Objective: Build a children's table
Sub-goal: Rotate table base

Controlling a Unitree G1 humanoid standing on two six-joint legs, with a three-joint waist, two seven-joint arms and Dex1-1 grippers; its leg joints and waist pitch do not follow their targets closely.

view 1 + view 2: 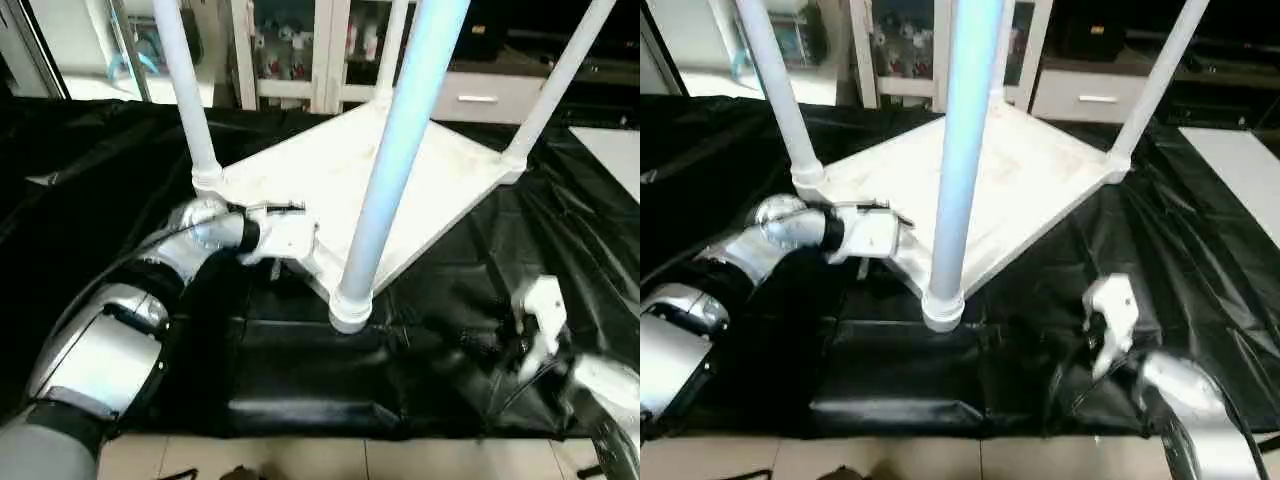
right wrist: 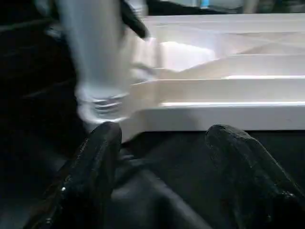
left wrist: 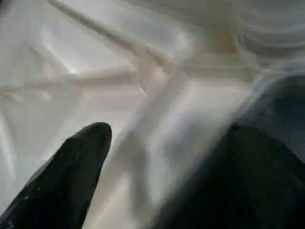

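Silver forearms reach in from the near edge, and between them the children's table (image 1: 400, 190) lies upside down on the black-draped bench (image 1: 900, 370), its ribbed underside facing up and its legs standing upright in the corner sockets.

On the robot's left, the left pincer (image 1: 300, 237) is at the tabletop's near-left rim, between the left corner leg (image 1: 190, 100) and the nearest leg (image 1: 958, 150). Its fingers stand wide apart; in the left wrist view one black finger (image 3: 71, 176) hangs just above the white X-ribs, with the other dark and blurred beside it, and nothing lies between them. Whether the fingertips touch the rim I cannot tell from the blur.

On the robot's right, the right pincer (image 1: 1102, 350) hovers low over the black drape, near the tabletop's front edge but apart from it, to the right of the nearest leg. Its two black fingers (image 2: 95, 167) are partly open and empty; the right wrist view looks between them at the white rim and at the threaded base of the nearest leg seated in its socket (image 2: 102, 107).

Beyond the left pincer, two further legs rise at the far corners, one on the right (image 1: 560, 80) and one at the back. Behind the bench stands a white cabinet (image 1: 300, 50) with glass doors.
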